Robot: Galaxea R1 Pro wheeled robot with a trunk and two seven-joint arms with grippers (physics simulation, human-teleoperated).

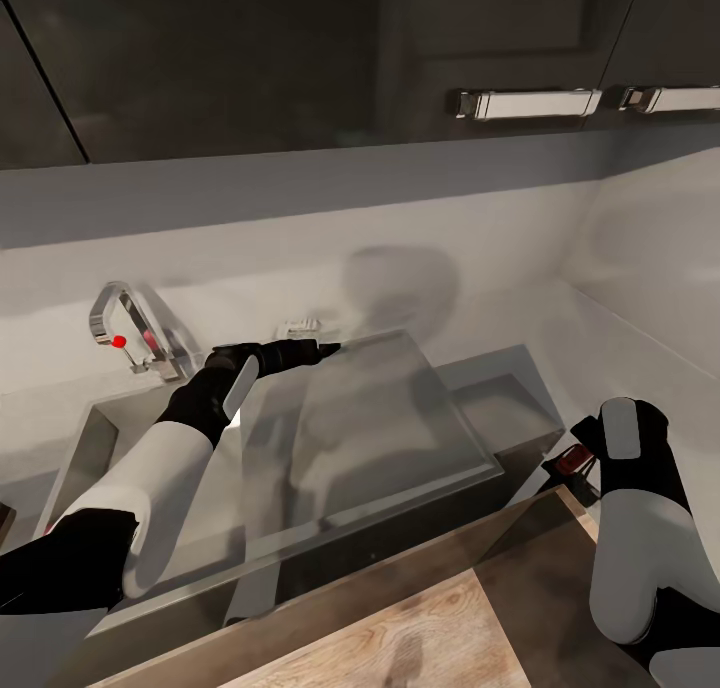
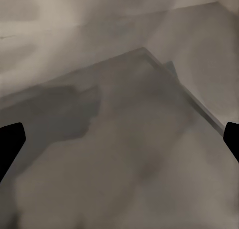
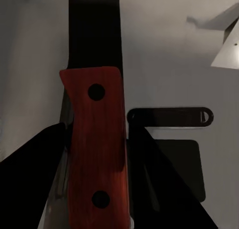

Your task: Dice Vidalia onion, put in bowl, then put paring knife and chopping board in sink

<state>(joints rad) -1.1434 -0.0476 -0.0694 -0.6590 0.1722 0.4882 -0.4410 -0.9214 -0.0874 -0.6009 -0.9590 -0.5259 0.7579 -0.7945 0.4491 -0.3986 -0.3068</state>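
One paring knife [image 3: 94, 149] pinched in right pincer [image 3: 94, 189], left pincer [image 2: 119, 139] spread over one sink [image 1: 330, 448], one tap [image 1: 125, 328]

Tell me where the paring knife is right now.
The paring knife is in the right gripper, its red handle between the fingers in the right wrist view; in the head view it is at the right, beside the sink.

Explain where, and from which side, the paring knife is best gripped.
Grip the paring knife by its flat-sided red handle, between the two rivets, coming from the handle's end so the dark blade points away. The right tool holds it this way.
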